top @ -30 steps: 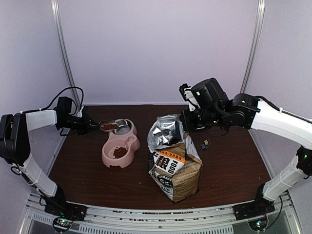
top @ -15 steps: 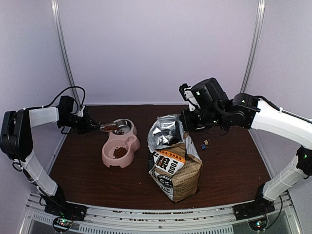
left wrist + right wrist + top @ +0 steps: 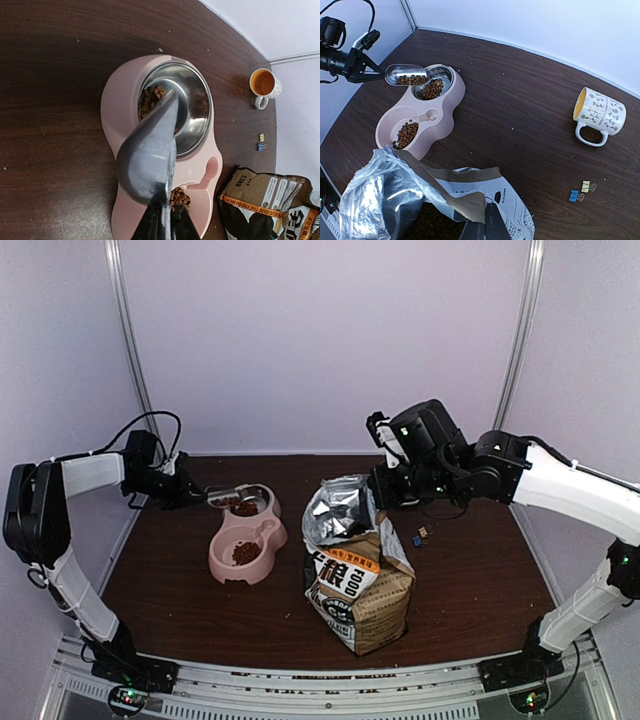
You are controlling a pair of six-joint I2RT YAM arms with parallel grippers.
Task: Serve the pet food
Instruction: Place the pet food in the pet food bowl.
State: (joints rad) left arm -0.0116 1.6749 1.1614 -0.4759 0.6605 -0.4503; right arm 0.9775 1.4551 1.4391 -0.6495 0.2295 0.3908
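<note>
**Desk:** What does the overhead view show?

**Photographer:** The left gripper [image 3: 188, 492] clamps the handle of a silver scoop [image 3: 224, 499], held over the far end of a pink double bowl [image 3: 268, 532] on a dark table [image 3: 470, 580]. Pet food [image 3: 245, 553] lies in the bowl's near compartment. The right gripper [image 3: 378, 491] is at the open top of a kraft bag [image 3: 365, 595] standing to the right of the bowl.

**Desk:** And the left wrist?

**Photographer:** The scoop's mouth hangs over the steel insert [image 3: 197, 110]. Pet food is piled in the insert beside the scoop's tip, and more sits in the pink compartment near the fingers.

**Desk:** The right wrist?

**Photographer:** Its fingers are closed on the bag's lip. Pet food shows inside the bag, in the scoop and in both bowl compartments. A patterned mug [image 3: 599, 116] and two binder clips [image 3: 581, 191] lie well apart to the right.
</note>
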